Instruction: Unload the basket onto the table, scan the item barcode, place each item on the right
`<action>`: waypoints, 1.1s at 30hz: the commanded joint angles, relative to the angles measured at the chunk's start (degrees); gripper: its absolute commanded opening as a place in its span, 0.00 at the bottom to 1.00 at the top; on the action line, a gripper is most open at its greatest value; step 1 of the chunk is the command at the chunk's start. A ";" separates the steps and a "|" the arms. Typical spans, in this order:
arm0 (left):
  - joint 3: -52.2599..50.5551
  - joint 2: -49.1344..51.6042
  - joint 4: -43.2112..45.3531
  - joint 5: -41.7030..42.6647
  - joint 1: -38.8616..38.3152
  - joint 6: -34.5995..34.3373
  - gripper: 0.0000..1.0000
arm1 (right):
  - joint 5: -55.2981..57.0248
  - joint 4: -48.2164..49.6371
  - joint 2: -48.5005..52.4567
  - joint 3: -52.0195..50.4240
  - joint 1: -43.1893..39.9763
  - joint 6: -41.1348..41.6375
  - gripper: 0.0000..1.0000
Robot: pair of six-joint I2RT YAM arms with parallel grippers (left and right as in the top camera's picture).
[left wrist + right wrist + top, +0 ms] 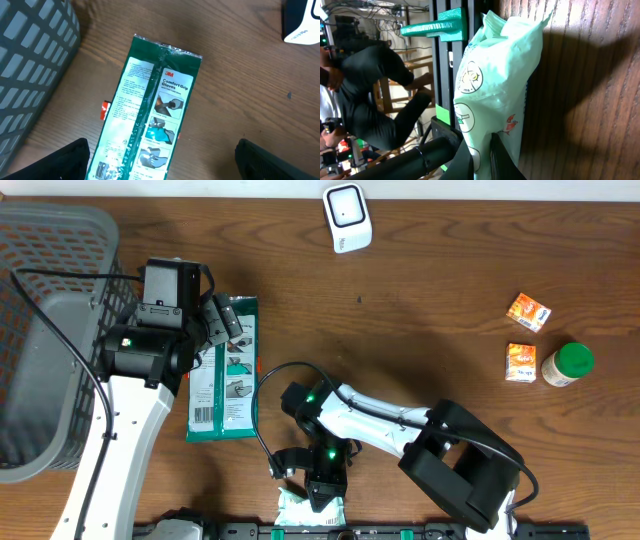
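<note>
Jaws of the right gripper (482, 161) are closed on the thin edge of a pale green pouch (500, 85), which stretches straight out from the fingertips. Seen from overhead, this pouch sits at the very front edge of the bench (420, 300), under the gripper, with the arm bent back toward the right. Whether it is lifted clear of the wood I cannot tell; it throws a dark shadow on the grain beside it.

The left gripper (222, 330) hangs with its jaws wide apart and nothing between them, over the upper end of a green glove pack (155, 110) that lies flat on the bench just right of a grey basket (50, 330). The white scanner (347, 218) stands at the far edge, well apart from both grippers.

Between the pouch and the scanner the middle of the bench is bare wood. The glove pack and the left arm fill the left side, the basket takes the left edge, and on the right two orange boxes (529, 311) (520, 362) and a green-capped bottle (568, 364) stand well apart from the arms. A green fixture (440, 27) sits on the rail along the front edge, close to the pouch.

The glove pack reads "3M Comfort Grip Gloves", with small pictures below the name and a barcode at its near end. The pouch carries round printed emblems whose lettering is too small to read.
</note>
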 commanded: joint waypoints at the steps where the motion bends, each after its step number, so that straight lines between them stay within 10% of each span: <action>1: 0.74 -0.11 0.04 -0.74 0.13 0.76 0.93 | -4.87 -1.86 0.02 1.68 -0.31 1.03 0.01; 33: 0.74 -0.11 0.04 -0.74 0.13 0.76 0.93 | 1.38 -19.56 -6.14 21.27 -16.20 7.19 0.01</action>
